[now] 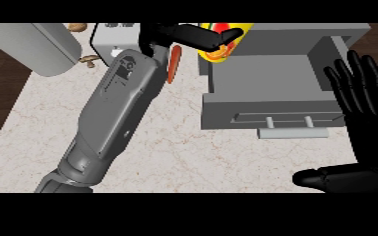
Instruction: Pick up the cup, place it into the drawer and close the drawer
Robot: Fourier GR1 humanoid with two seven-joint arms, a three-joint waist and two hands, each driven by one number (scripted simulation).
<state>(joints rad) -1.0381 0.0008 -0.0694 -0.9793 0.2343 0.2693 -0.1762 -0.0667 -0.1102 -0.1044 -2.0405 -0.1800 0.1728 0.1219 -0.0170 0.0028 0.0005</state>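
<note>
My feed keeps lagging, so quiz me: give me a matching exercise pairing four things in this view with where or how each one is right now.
Things:
1. cup
2. drawer
3. left hand
4. right hand

States:
A. pulled open, nothing visible inside
B. open with fingers up, at the view's right edge
C. yellow and red, held at the drawer's back left corner
D. fingers curled round the cup

Pairs: 1-C, 2-A, 3-D, 4-B

head view, steeply down, close over counter (162, 145)
</note>
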